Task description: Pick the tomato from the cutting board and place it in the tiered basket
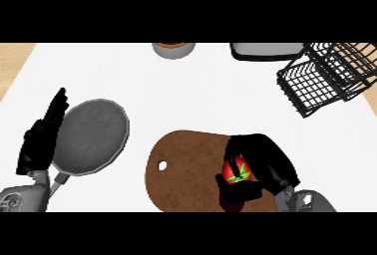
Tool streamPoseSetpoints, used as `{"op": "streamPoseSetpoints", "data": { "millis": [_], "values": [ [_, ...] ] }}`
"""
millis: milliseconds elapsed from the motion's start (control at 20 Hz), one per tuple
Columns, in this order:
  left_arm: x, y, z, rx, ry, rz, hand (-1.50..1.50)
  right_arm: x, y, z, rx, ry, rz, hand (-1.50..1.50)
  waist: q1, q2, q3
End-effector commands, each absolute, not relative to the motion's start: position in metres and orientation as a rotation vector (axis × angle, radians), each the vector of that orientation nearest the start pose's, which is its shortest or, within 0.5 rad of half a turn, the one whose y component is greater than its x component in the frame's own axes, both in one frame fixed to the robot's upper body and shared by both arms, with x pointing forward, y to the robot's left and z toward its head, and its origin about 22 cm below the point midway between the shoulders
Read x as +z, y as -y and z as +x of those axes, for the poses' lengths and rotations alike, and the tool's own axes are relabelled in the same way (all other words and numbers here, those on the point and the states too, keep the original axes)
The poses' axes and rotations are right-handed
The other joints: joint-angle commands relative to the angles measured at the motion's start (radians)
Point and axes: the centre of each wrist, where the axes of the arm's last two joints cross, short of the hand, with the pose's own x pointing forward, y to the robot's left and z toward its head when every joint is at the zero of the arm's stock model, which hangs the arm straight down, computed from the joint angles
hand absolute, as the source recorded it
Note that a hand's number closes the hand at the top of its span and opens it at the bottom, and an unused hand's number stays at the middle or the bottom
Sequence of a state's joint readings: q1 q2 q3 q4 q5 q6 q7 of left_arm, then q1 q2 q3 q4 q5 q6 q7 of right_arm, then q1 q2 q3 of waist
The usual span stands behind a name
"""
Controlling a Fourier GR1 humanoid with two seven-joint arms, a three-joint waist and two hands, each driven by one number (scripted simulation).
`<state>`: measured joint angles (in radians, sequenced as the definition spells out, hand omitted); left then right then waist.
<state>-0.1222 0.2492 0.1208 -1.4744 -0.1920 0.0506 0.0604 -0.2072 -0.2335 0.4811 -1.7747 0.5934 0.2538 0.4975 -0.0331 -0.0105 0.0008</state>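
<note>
A red tomato [238,172] with a green stem star lies at the right side of the round brown cutting board [188,169]. My right hand [267,158] is curled round the tomato, fingers arching over its top and thumb below it, hiding much of it. The black wire tiered basket [327,74] stands at the far right of the white counter, well beyond the hand. My left hand [43,134] rests open at the left edge, fingers straight and pointing up, beside a grey pan.
A grey frying pan [90,137] lies left of the board, its handle pointing toward the lower left. A small bowl [173,49] sits at the counter's far edge, and a dark tray-like object [267,51] lies next to the basket.
</note>
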Motion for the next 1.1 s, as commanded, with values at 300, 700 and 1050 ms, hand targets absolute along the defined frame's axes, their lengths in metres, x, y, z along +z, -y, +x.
{"op": "streamPoseSetpoints", "data": {
  "millis": [300, 700, 1050],
  "values": [
    [0.041, -0.305, 0.276, -0.217, 1.529, 0.460, 0.00, 0.181, 0.204, 0.209, 0.741, 1.806, -0.626, 1.50, 0.019, 0.007, -0.001],
    [0.034, -0.291, 0.271, -0.239, 1.530, 0.430, 0.00, 0.247, 0.265, 0.230, 0.775, 1.779, -0.887, 1.50, 0.034, 0.009, -0.001],
    [0.013, -0.303, 0.262, -0.244, 1.533, 0.441, 0.00, 0.263, 0.285, 0.281, 0.730, 1.779, -0.723, 1.50, 0.043, 0.012, -0.001]
  ]
}}
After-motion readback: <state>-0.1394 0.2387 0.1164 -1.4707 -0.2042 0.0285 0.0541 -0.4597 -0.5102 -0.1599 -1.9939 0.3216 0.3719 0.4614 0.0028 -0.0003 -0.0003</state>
